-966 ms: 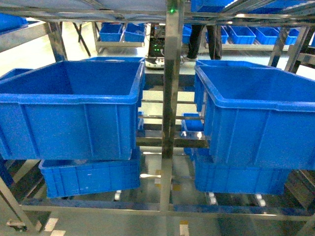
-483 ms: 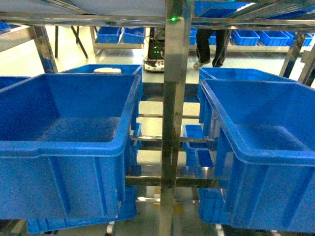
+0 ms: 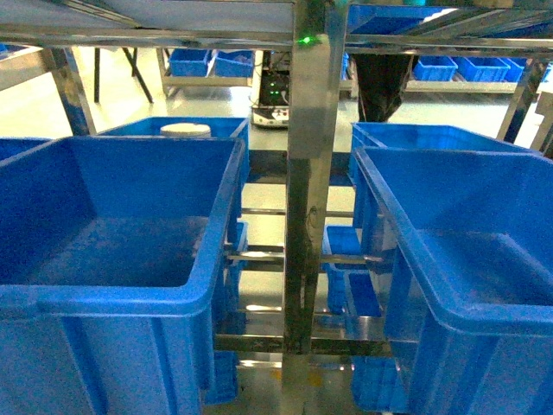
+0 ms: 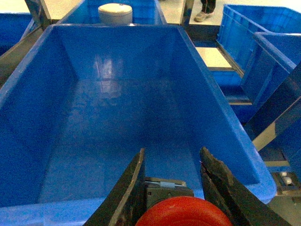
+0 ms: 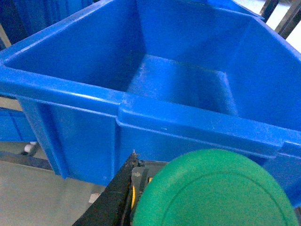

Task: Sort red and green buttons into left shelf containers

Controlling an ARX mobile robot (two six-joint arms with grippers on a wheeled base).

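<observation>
Two large deep blue containers stand on the shelf, one left [image 3: 121, 216] and one right [image 3: 467, 251] of a steel post; both look empty. Neither gripper shows in the head view. In the left wrist view my left gripper [image 4: 172, 151] is shut on the red button [image 4: 183, 213], whose red cap fills the gap between the dark fingers [image 4: 129, 188]. It hangs over the near rim of the left container [image 4: 28, 75]. In the right wrist view my right gripper [image 5: 188, 165] holds the green button [image 5: 216, 193], just outside the right container's near rim [image 5: 188, 120]. One finger [image 5: 113, 197] shows; the cap hides the other.
The steel shelf post [image 3: 309, 173] stands between the two containers, with a crossbar [image 3: 173, 35] overhead. A white round object [image 3: 185, 130] lies in a bin behind the left container. Smaller blue bins [image 3: 350, 277] sit lower behind the post. A person's legs [image 3: 380, 82] stand at the back.
The head view has moved closer and higher, so both containers now loom larger and I see further into them. The person at the back has shifted.
</observation>
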